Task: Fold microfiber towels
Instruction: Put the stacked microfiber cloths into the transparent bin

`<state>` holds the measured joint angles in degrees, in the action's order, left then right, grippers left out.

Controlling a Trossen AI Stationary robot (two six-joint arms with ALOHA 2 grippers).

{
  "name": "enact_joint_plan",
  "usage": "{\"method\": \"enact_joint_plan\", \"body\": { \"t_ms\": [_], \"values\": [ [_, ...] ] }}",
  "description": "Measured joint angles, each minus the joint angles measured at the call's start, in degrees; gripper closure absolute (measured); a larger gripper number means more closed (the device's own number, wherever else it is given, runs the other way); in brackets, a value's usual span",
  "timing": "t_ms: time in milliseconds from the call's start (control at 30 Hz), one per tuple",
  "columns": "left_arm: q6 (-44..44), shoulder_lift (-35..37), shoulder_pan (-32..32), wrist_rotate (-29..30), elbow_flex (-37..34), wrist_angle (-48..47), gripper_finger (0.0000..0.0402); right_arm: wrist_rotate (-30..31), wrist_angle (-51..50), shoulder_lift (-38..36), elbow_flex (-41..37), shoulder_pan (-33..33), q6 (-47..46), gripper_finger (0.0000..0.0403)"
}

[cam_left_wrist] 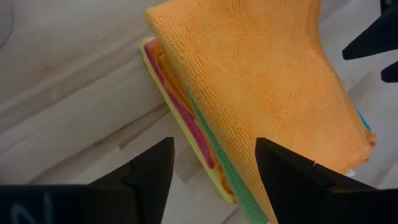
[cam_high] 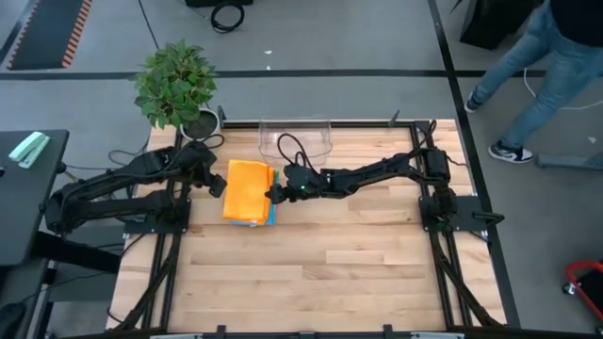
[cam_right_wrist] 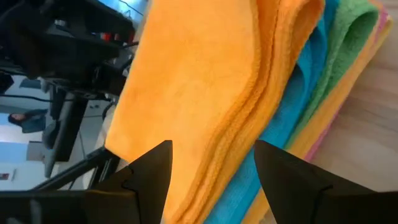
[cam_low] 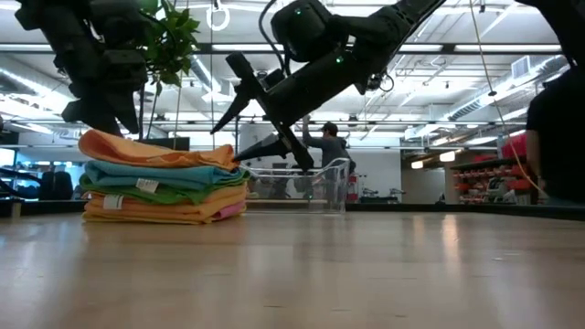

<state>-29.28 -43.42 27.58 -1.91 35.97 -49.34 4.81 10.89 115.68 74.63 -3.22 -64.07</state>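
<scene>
Behind the towel stack (cam_high: 249,193), clear bin (cam_high: 295,137).

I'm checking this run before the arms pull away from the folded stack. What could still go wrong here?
1. The right end effector sits open at the stack's edge, by the orange towel. Its fingers could catch the top fold while retreating and drag it open.
2. The left end effector hangs open close above the opposite edge, so a low exit could snag that side too.
3. The bin stands just behind the stack; a wide swing might bump it.
</scene>
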Motion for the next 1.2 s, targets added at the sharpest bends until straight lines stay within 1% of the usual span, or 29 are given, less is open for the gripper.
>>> {"method": "enact_joint_plan", "body": {
  "t_ms": [267, 333, 500, 700, 1000, 1100, 1200],
  "values": [
    [0.45, -0.04, 0.11, 0.66, -0.02, 1.0, 0.017, 1.74, 1.21, 1.09, -0.02, -0.61, -0.75, 0.0168],
    [0.21, -0.03, 0.7, 0.65, -0.72, 2.73, 0.017, 1.92, 2.99, 1.76, 0.07, -0.83, -1.31, 0.0168],
    [0.0, -0.06, 2.25, 0.61, -2.25, 3.3, 0.017, 3.17, 3.07, 1.99, 0.04, -0.93, -0.41, 0.0168],
    [0.45, -0.07, 3.51, 0.17, -2.27, 4.3, 0.017, 3.2, 3.83, 1.99, 0.04, -2.02, -0.54, 0.0168],
    [0.61, -0.07, 3.49, 0.02, -2.27, 5.03, 0.017, 2.76, 5.1, 2.84, 0.05, -3.21, -0.57, 0.0168],
    [1.11, -0.07, 3.49, 0.02, -2.29, 5.03, 0.017, 3.96, 6.12, 3.38, 0.15, -2.97, -0.44, 0.0168],
    [1.42, -0.07, 3.49, 0.04, -2.28, 4.96, 0.017, 3.94, 5.88, 3.9, 0.02, -2.99, -0.55, 0.0168]
  ]
}}
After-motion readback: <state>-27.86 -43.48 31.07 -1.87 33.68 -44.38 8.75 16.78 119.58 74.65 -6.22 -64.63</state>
